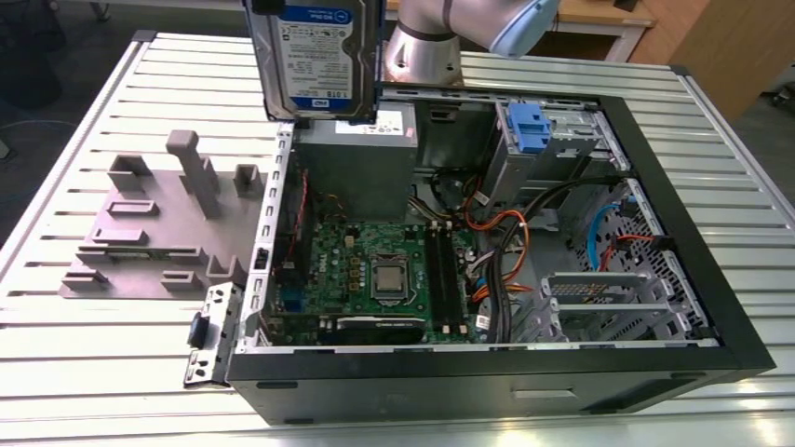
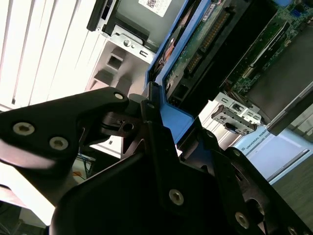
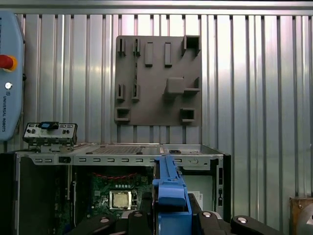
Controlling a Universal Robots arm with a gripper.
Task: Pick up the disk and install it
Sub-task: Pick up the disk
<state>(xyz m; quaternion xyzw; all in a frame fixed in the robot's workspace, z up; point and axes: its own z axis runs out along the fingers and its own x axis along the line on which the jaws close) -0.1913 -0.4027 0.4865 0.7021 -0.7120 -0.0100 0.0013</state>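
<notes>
- Above the far edge of the open computer case, as the exterior view shows it, the disk hangs upright in the air with its label facing the camera. It touches nothing beneath it.
- The gripper is clamped on the disk. In both wrist views its black fingers press on the blue frame from either side, and the drive body juts out beyond them.
- Holding it by the frame edges likely keeps the label face and the green circuit side free of contact.
- The case lies on its side on the slatted metal table with its panel off, apparently so the motherboard and the bays lie open from above.
- A blue clip sits in a bay lower down, toward the exterior view's right of the disk.
- A grey holder plate lies beside the case, well apart from the disk. The pick-up looks done and the fitting not yet.
</notes>
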